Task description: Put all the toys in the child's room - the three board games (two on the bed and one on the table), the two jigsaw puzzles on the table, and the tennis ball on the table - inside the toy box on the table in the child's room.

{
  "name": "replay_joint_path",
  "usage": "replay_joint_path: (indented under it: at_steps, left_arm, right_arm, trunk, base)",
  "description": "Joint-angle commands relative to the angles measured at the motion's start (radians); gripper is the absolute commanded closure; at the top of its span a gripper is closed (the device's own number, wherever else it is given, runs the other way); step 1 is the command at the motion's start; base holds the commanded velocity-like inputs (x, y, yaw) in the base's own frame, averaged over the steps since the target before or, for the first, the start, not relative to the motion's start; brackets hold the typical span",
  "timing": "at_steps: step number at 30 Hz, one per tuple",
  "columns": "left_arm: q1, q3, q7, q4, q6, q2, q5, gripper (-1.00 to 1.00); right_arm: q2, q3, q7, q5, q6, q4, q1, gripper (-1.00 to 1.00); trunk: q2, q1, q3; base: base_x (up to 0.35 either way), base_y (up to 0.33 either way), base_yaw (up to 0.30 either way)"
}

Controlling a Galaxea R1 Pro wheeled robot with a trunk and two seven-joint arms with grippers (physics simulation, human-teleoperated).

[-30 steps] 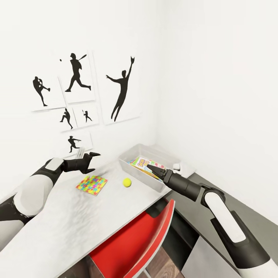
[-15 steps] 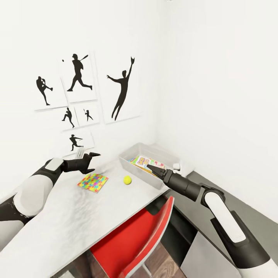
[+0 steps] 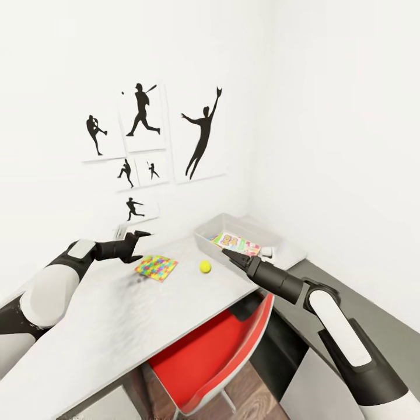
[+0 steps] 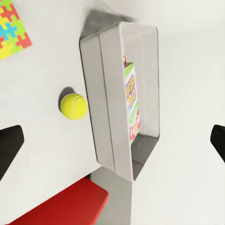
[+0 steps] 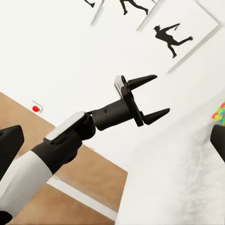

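While one board game (image 3: 236, 242) already lies in the toy box (image 3: 211, 241) on the worktop (image 3: 116, 326), the ball (image 3: 205, 266) just beside the box and one puzzle (image 3: 156, 267) farther off remain out, both the left claw (image 3: 139, 245) and right claw (image 3: 228, 254) spread empty.

Yellow-green tennis ball (image 3: 205, 266), multicoloured jigsaw puzzle (image 3: 156, 267), pale grey toy box (image 3: 211, 240), red chair (image 3: 217, 350), black silhouette posters (image 3: 203, 135) on white wall.

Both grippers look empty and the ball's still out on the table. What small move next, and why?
Probably ease the open right gripper down toward the tennis ball: it lies loose on the table just beside the toy box, nearer that gripper than the left gripper.
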Motion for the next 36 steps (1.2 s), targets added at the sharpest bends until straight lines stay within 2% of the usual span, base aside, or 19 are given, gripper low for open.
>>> replay_joint_path:
  at_steps: [1, 10, 20, 27, 30, 36]
  left_arm:
    - [0.000, 0.007, -0.006, 0.000, 0.004, 0.000, -0.011, -1.00]
    - [0.003, 0.007, -0.006, 0.000, 0.003, 0.010, -0.011, -1.00]
    - [0.013, 0.007, -0.006, 0.000, 0.002, 0.023, -0.013, -1.00]
    - [0.027, 0.003, -0.005, 0.000, 0.003, 0.083, -0.019, -1.00]
    - [0.035, -0.001, -0.006, 0.000, 0.005, 0.122, -0.020, -1.00]
    - [0.058, -0.006, -0.007, -0.001, 0.011, 0.154, -0.028, -1.00]
  right_arm:
    - [-0.001, 0.000, 0.002, 0.000, 0.002, 0.000, -0.001, -1.00]
    - [-0.001, -0.001, 0.002, 0.000, 0.002, 0.000, -0.001, -1.00]
    - [-0.001, 0.000, 0.001, 0.000, 0.003, 0.000, -0.001, -1.00]
    - [-0.001, -0.001, 0.001, 0.001, 0.008, 0.000, -0.001, -1.00]
    - [-0.002, -0.001, 0.001, 0.003, 0.007, 0.000, -0.001, -1.00]
    - [-0.002, -0.004, 0.001, 0.004, 0.003, 0.000, -0.001, -1.00]
  trunk:
    - [-0.002, 0.001, -0.002]
    - [-0.002, 0.001, -0.002]
    - [-0.002, 0.001, -0.002]
    - [-0.002, 0.001, -0.002]
    - [-0.002, 0.001, -0.002]
    - [-0.002, 0.001, -0.002]
  base:
    - [-0.028, 0.000, 0.279]
    - [-0.154, 0.000, 0.287]
    - [-0.030, 0.000, 0.290]
    - [-0.002, 0.000, 0.290]
    - [0.000, 0.000, 0.290]
    - [0.000, 0.000, 0.196]
